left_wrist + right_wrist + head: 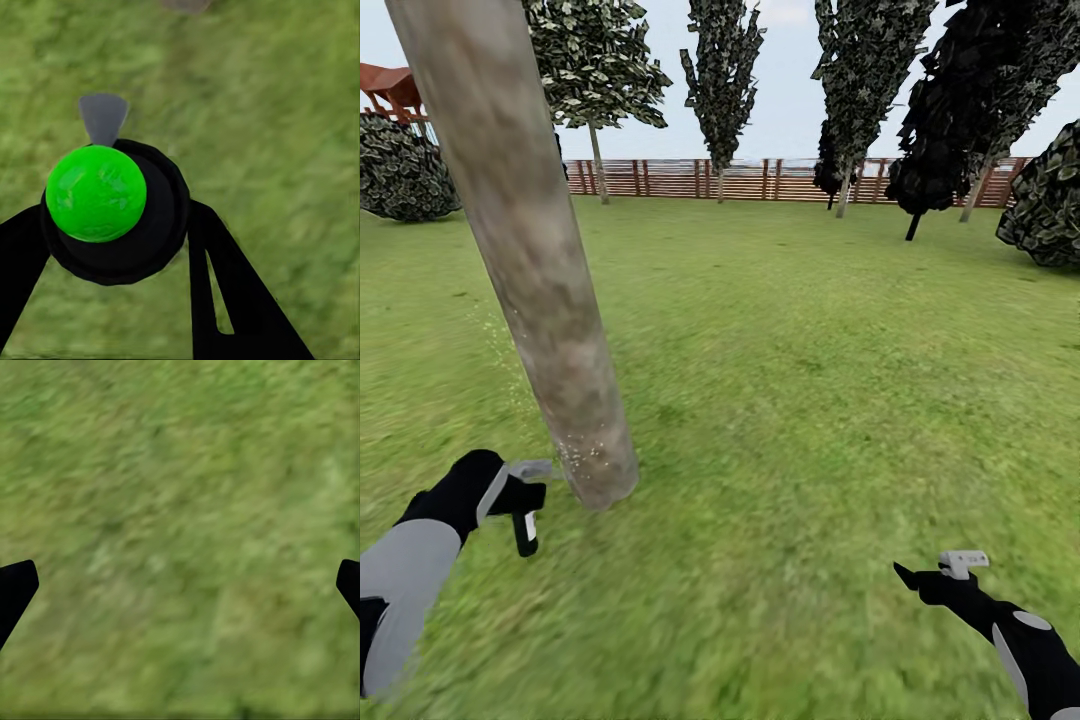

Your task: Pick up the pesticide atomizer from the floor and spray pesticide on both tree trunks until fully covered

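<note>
Gripping the small black pesticide atomizer [526,520] with its round green top and grey nozzle, the left gripper [518,497] holds it just beside the base of one leaning grey-brown tree trunk [530,260], nozzle toward the bark. Fine white specks dot that base. The right gripper [920,581] hangs spread, empty, over grass [810,380].

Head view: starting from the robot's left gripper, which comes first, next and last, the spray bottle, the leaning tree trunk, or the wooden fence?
1. The pesticide atomizer: held in the left gripper itself, low on the robot's left.
2. The tree trunk: its base stands just beyond the bottle's nozzle, dotted with white specks.
3. The fence: far across the lawn, along the back.
</note>
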Tool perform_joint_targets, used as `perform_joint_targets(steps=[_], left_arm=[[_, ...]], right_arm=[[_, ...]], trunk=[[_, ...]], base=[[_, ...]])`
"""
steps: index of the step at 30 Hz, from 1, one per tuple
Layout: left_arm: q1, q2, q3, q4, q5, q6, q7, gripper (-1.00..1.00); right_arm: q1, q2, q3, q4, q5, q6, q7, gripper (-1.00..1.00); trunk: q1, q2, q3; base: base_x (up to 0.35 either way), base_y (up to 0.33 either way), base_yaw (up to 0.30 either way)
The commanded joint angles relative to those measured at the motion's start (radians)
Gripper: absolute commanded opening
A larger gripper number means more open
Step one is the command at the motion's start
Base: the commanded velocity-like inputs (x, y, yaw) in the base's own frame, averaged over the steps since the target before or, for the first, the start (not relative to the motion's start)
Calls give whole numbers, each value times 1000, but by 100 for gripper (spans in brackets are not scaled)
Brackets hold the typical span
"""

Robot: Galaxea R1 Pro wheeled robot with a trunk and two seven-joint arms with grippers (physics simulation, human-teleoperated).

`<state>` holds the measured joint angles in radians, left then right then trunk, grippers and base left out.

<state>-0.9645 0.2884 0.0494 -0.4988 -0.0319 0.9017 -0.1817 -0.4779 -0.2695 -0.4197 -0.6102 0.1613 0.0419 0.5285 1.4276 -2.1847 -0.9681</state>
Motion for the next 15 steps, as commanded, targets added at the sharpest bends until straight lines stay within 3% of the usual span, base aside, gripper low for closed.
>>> perform_joint_targets(steps=[1, 4, 7, 12, 13, 15], left_arm=[[-45, 16, 3, -1, 10, 48, -5, -100], [-155, 34, 0, -1, 9, 96, -5, -100], [-164, 32, -3, 1, 9, 98, -5, -100], [-81, 27, 1, 7, 10, 56, -17, -100], [-37, 27, -2, 3, 10, 44, -47, -100], [-22, 31, -5, 2, 7, 40, -79, -100]], right_arm=[[-1, 1, -7, -2, 9, 5, 8, 100], [-1, 1, -6, -2, 10, 6, 8, 100], [-1, 1, -5, -2, 10, 6, 10, 100], [-1, 1, -5, 0, 10, 6, 10, 100], [-1, 2, -5, 0, 11, 6, 10, 100], [-1, 1, -5, 0, 11, 6, 10, 100]], trunk=[[0, 0, -1], [0, 0, -1], [0, 0, -1], [0, 0, -1], [0, 0, -1], [0, 0, -1]], base=[[-2, 1, 0], [0, 0, 0], [0, 0, 0], [0, 0, 0], [0, 0, 0], [0, 0, 0]])
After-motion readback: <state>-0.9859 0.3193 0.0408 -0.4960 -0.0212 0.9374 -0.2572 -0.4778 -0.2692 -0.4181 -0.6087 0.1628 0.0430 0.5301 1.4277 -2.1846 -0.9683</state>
